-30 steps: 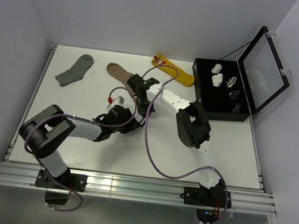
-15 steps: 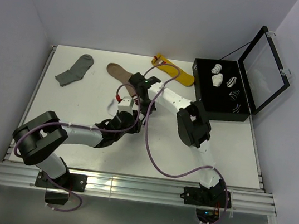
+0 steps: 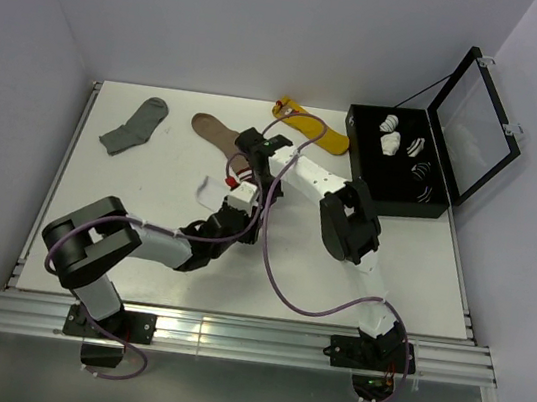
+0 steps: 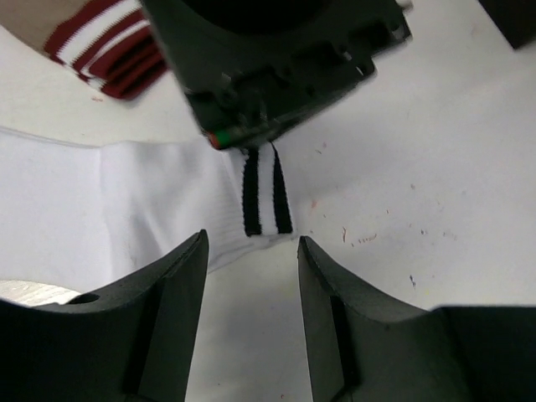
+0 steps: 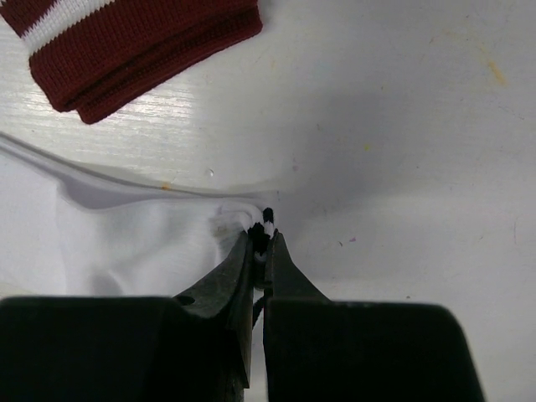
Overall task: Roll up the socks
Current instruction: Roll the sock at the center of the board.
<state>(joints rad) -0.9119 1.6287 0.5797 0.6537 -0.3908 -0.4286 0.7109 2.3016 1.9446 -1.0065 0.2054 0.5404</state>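
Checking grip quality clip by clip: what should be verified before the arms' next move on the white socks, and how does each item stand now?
1. Right gripper shut on the cuff of the white fabric sock with two dark stripes: ok.
2. Left gripper open, nothing between its fingers: ok.
3. Striped cuff lies just ahead of the left gripper's gap: ok.
4. Brown sock with maroon-and-white striped cuff lies apart from the pinched sock: ok.
5. The plain white sock lies together with the striped one: cannot tell.
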